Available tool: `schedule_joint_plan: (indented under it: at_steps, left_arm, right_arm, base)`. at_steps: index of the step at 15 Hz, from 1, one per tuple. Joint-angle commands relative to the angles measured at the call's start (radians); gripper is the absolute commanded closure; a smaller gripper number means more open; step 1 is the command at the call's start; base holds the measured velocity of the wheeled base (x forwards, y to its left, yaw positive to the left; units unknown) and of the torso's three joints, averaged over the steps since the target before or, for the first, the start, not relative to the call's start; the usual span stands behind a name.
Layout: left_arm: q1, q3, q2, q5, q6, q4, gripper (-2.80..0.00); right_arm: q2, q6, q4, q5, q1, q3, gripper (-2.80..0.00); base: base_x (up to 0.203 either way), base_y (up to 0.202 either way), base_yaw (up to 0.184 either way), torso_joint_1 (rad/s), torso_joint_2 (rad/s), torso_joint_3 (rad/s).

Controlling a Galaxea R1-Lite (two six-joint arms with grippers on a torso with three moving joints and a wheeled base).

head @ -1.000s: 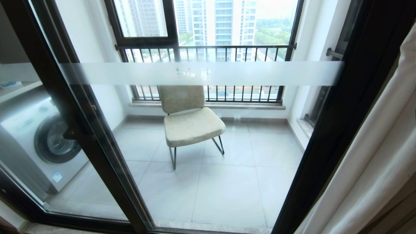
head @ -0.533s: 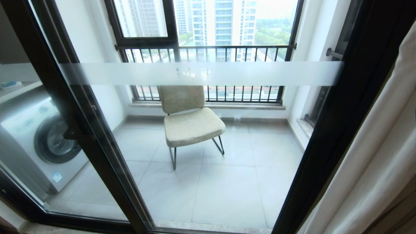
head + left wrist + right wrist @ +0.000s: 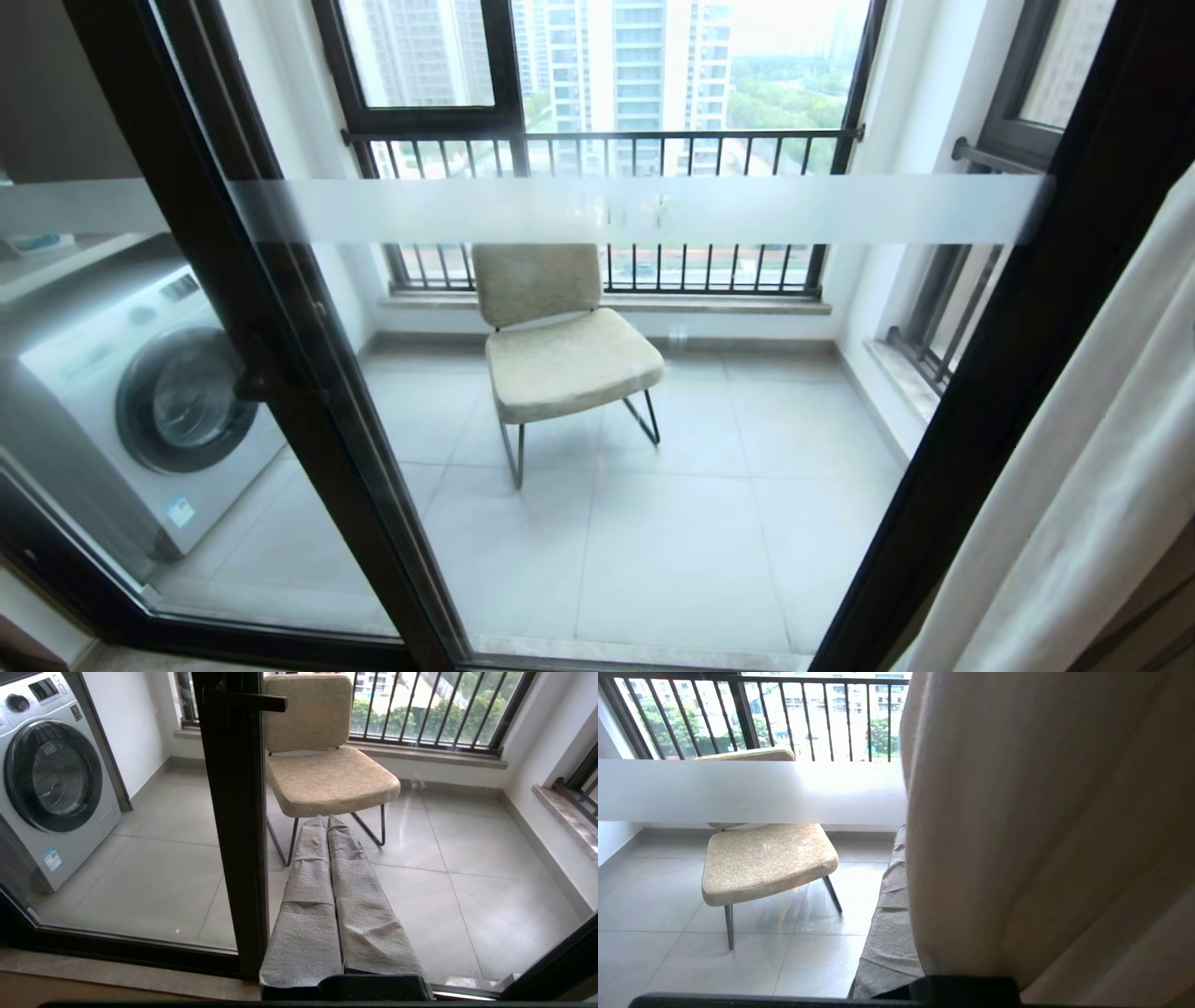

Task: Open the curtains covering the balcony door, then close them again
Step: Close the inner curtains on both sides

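Nearest, right gripper [image 3: 899, 844] closed tight, up against the curtains [image 3: 1017, 835] — cream cloth draped over most of it, so impossible to tell whether a fold is pinched. Left gripper [image 3: 327, 820] closed too, padded fingers pressed together, empty, pointing at the glass, out of the work. Curtains bunched at the right edge of the balcony door [image 3: 280, 327], leaving the panes bare — likely the opened stage, closing yet to come. Beyond the glass, chair [image 3: 569, 359] and washing machine [image 3: 140, 401].

Left tool [image 3: 327, 823] fingers pressed together, facing balcony door [image 3: 233, 826], chair [image 3: 327, 765], washing machine [image 3: 51, 774]
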Motion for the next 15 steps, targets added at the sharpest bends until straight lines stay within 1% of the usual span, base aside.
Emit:
schedule_joint_plan:
  at_steps: [1,3,15]
  left_arm:
    - [0.001,0.000,0.000,0.001,0.000,0.000,0.00]
    - [0.001,0.000,-0.001,0.001,0.000,-0.001,0.00]
    - [0.001,0.000,-0.001,0.001,0.000,0.000,0.00]
  right_arm:
    - [-0.001,-0.001,-0.001,-0.012,0.004,0.007,0.00]
    - [0.001,0.003,-0.004,-0.092,0.026,0.008,0.00]
    - [0.000,0.005,-0.005,-0.093,0.028,0.014,0.00]
  base:
    - [0.000,0.193,0.000,0.006,0.00,0.004]
    - [0.000,0.196,-0.001,0.004,0.00,0.003]
    - [0.000,0.188,0.000,0.003,0.00,0.002]
